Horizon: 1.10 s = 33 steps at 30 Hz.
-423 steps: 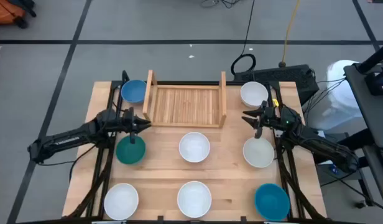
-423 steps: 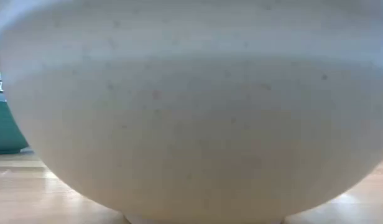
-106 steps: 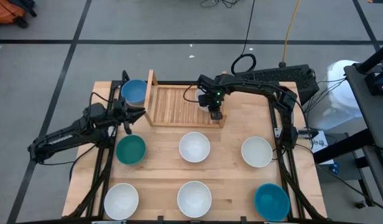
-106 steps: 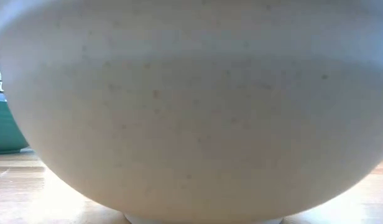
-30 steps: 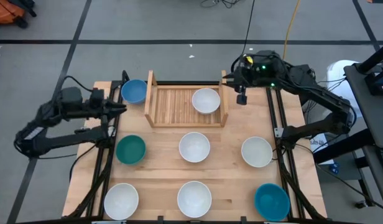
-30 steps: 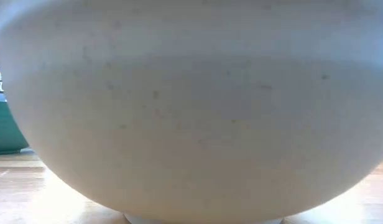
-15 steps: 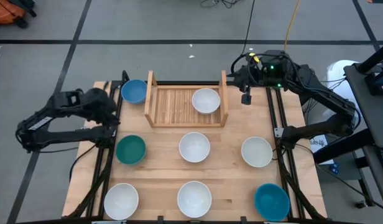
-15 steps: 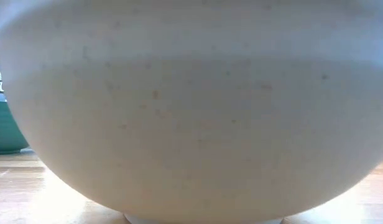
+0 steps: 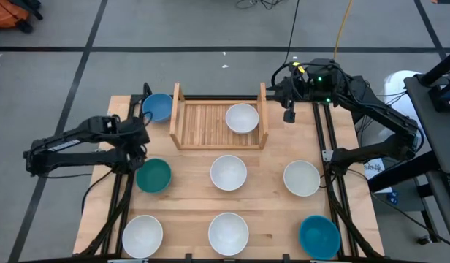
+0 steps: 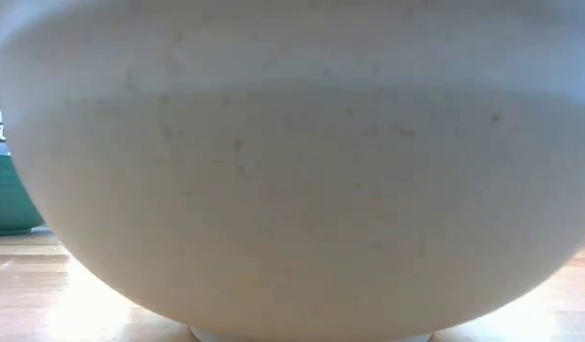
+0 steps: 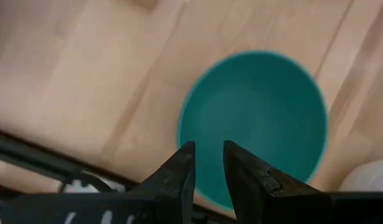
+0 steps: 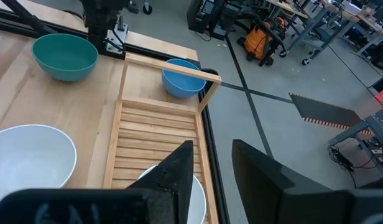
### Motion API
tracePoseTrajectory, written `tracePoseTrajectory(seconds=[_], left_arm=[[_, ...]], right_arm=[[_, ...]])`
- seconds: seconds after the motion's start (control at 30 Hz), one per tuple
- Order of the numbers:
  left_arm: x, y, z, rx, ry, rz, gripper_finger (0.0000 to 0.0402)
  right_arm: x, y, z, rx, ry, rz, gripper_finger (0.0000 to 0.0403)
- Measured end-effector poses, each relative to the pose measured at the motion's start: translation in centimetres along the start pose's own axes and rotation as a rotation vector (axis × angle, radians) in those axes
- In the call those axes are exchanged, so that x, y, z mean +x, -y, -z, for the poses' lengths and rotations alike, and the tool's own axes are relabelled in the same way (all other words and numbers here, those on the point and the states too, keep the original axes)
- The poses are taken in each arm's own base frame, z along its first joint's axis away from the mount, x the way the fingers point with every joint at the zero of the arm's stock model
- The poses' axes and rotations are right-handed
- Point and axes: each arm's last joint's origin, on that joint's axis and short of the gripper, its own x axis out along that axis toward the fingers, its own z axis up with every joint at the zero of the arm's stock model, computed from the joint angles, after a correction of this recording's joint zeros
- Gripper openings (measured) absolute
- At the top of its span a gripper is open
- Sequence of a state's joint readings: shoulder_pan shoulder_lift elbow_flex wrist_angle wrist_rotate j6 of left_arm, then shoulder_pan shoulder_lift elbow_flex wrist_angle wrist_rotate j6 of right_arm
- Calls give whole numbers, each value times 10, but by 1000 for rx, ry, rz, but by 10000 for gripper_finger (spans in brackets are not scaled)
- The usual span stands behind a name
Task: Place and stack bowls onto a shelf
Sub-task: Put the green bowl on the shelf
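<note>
Over the teal bowl [image 9: 153,176], left end effector [image 9: 139,148] hovers with a narrow gap, holding nothing. Likely next: descend, pinch the rim. One white bowl [image 9: 242,117] sits on the shelf [image 9: 203,124]; right end effector [image 9: 289,115] waits beside it, slightly parted, empty.

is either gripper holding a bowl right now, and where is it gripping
Neither. The left gripper hangs open above the dark teal-green bowl; the right gripper is empty beside the light-wood shelf.
</note>
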State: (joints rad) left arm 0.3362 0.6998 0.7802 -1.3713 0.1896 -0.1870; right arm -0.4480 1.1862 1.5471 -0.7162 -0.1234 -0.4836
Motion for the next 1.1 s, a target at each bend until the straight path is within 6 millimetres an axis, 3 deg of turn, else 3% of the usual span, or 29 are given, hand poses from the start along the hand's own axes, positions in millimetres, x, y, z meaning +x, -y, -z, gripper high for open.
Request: tracePoseTrajectory(seconds=[0.37, 0.5, 0.63, 0.9, 1.1], left_arm=[[9, 5, -11, -312, 31, 14, 88], [14, 9, -17, -285, 20, 19, 88], [20, 19, -30, -280, 41, 82, 88], [41, 35, -41, -666, -80, 49, 88], [57, 57, -48, -719, -114, 70, 88]], right_arm=[[0, 0, 0, -7, 0, 0, 105], [0, 0, 0, -16, 0, 0, 105], [0, 0, 0, -25, 0, 0, 105], [0, 0, 0, -26, 0, 0, 105], [0, 0, 0, -26, 0, 0, 105]])
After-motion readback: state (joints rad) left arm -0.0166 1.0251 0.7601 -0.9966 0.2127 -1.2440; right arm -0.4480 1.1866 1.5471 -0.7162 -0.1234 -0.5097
